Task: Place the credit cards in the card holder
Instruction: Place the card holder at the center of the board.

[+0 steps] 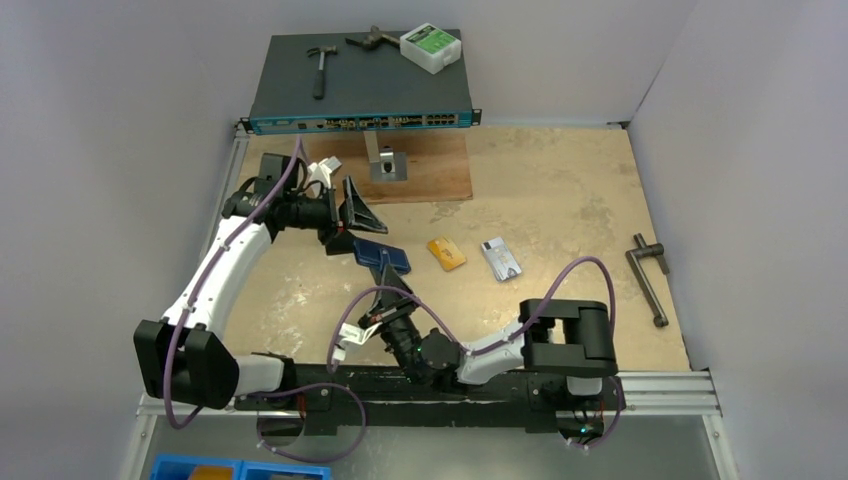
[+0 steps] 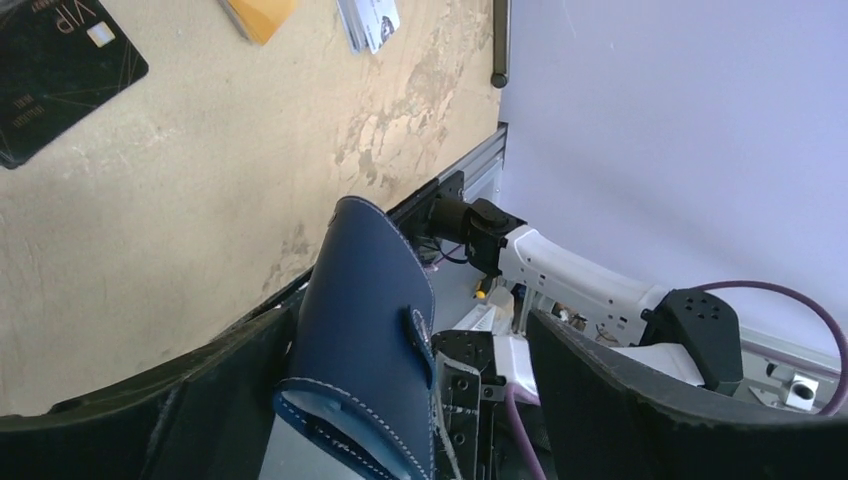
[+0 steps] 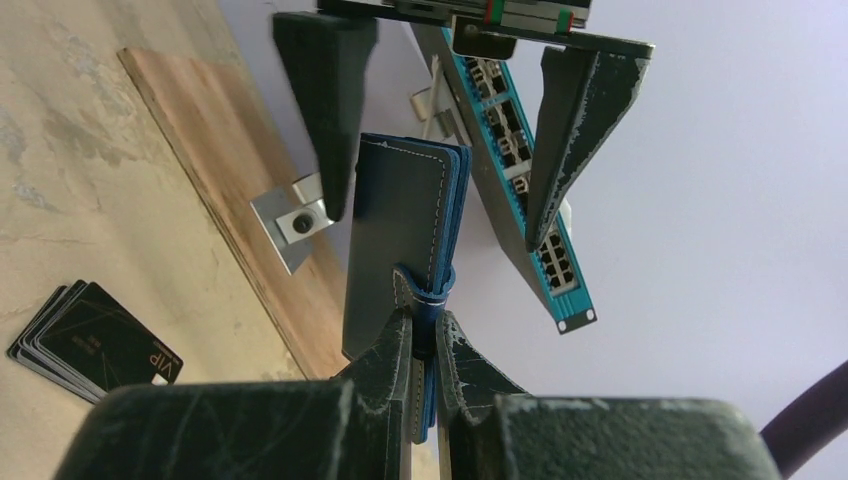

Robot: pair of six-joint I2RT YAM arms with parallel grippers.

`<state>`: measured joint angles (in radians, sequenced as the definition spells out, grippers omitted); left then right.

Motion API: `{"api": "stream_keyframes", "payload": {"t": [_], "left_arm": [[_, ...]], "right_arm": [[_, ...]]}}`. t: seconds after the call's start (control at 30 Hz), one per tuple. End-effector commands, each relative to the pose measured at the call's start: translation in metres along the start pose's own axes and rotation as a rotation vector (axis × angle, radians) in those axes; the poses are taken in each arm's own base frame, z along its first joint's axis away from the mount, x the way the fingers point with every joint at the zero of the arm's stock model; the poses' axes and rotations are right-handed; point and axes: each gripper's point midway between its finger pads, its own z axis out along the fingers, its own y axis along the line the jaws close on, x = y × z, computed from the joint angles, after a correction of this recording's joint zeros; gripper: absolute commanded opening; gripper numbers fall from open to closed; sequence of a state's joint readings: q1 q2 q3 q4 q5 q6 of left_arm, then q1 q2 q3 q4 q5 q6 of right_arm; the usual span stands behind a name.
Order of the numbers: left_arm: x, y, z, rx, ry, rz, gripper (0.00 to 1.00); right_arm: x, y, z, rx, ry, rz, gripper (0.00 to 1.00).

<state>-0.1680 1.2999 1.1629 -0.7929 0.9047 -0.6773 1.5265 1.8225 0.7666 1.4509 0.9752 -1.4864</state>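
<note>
The navy card holder (image 1: pixel 382 255) is held off the table, upright on its edge. My right gripper (image 3: pixel 425 350) is shut on its snap-tab end. My left gripper (image 2: pixel 400 400) is open and straddles the holder's other end (image 2: pixel 365 320); the holder lies close to the left finger (image 2: pixel 200 400), with a gap to the right one. A stack of black credit cards (image 3: pixel 90 340) lies on the table below, also seen as a black card (image 2: pixel 55 70) in the left wrist view. Orange-gold cards (image 1: pixel 446 253) and a silver-grey card (image 1: pixel 500 258) lie to the right of the holder.
A network switch (image 1: pixel 360 85) stands at the back with a hammer (image 1: pixel 320 68) and a white box (image 1: pixel 430 47) on it. A wooden board (image 1: pixel 420 175) with a metal bracket (image 1: pixel 385 165) lies before it. A metal tool (image 1: pixel 650 280) lies far right. Blue bins (image 1: pixel 240 468) sit near left.
</note>
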Motion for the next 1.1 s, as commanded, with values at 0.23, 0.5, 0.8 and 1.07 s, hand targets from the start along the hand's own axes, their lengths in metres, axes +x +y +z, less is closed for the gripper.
{"api": "stream_keyframes", "payload": {"t": [0.23, 0.5, 0.8, 1.07], "left_arm": [[-0.008, -0.020, -0.011, 0.142, -0.035, 0.013, 0.15], [-0.005, -0.029, -0.017, 0.157, -0.032, 0.063, 0.21], [0.004, -0.018, -0.021, 0.090, -0.053, 0.165, 0.36], [0.016, -0.016, -0.025, 0.052, -0.040, 0.243, 0.26]], "right_arm": [[-0.024, -0.024, 0.002, 0.174, -0.084, 0.066, 0.00], [-0.031, -0.024, 0.006, 0.172, -0.094, 0.087, 0.00], [-0.030, -0.031, 0.005, 0.186, -0.102, 0.069, 0.00], [-0.021, -0.041, 0.008, 0.211, -0.083, 0.062, 0.00]]}}
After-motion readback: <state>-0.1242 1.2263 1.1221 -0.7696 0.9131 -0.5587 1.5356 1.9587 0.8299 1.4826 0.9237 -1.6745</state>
